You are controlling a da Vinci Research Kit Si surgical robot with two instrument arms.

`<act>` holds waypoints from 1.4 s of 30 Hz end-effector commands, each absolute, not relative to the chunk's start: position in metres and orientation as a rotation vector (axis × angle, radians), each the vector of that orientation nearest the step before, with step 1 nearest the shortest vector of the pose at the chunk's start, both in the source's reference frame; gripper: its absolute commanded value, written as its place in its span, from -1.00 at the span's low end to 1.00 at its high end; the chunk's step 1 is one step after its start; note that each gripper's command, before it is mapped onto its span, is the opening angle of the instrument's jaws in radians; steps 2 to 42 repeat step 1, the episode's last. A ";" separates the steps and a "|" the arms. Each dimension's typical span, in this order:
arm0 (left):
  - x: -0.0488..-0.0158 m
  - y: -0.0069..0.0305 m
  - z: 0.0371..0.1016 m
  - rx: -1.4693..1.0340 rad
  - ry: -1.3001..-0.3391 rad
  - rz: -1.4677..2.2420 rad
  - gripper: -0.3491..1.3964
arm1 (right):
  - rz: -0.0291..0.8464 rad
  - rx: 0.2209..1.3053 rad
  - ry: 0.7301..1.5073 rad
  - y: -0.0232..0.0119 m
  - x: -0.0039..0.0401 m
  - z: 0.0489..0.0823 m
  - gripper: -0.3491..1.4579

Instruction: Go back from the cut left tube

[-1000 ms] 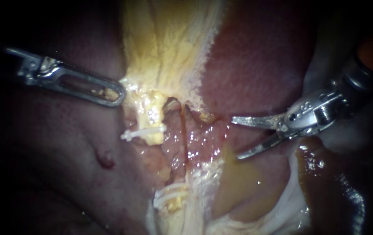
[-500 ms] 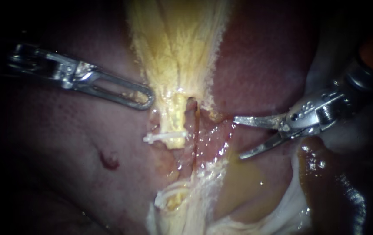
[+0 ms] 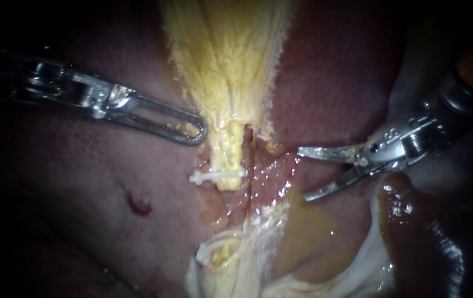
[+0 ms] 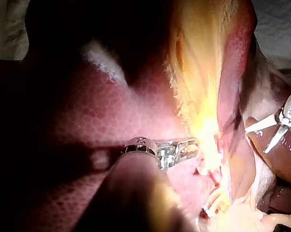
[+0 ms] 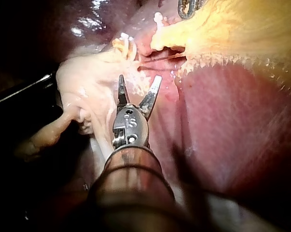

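Endoscope view: right instrument [image 3: 302, 173], curved blades spread and empty, sits beside cut yellow left tube [image 3: 229, 157], which bears a white clip [image 3: 214, 176]. Left instrument [image 3: 193, 131] is clenched on pale yellow fibrous tissue [image 3: 225, 66]. Left wrist view: glare washes out that clip. Right wrist view shows it.

Right instrument [image 5: 139, 78], jaws parted and empty, over pale tissue [image 5: 87, 72]. Ahead lie a yellow tube stump [image 5: 165, 39] bearing a white clip [image 5: 158, 19], broad yellow tissue [image 5: 242, 34], and dark red liver [image 5: 222, 125] alongside.
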State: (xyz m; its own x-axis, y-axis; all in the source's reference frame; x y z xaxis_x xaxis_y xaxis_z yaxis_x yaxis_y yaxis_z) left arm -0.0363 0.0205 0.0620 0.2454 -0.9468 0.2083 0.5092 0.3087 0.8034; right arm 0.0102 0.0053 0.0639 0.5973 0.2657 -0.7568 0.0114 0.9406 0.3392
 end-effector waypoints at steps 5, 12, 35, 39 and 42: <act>-0.0363 0.0205 0.0619 0.679 -0.785 -1.105 -1.00 | 0.151 0.326 0.923 0.0053 0.0102 0.0638 0.99; -0.0363 0.0205 0.0619 0.679 -0.785 -1.105 -1.00 | 0.151 0.326 0.923 0.0053 0.0102 0.0638 0.99; -0.0363 0.0205 0.0619 0.679 -0.785 -1.105 -1.00 | 0.151 0.326 0.923 0.0053 0.0102 0.0638 0.99; -0.0363 0.0205 0.0619 0.679 -0.785 -1.105 -1.00 | 0.151 0.326 0.923 0.0053 0.0102 0.0638 0.99; -0.0363 0.0205 0.0619 0.679 -0.785 -1.105 -1.00 | 0.151 0.326 0.923 0.0053 0.0102 0.0638 0.99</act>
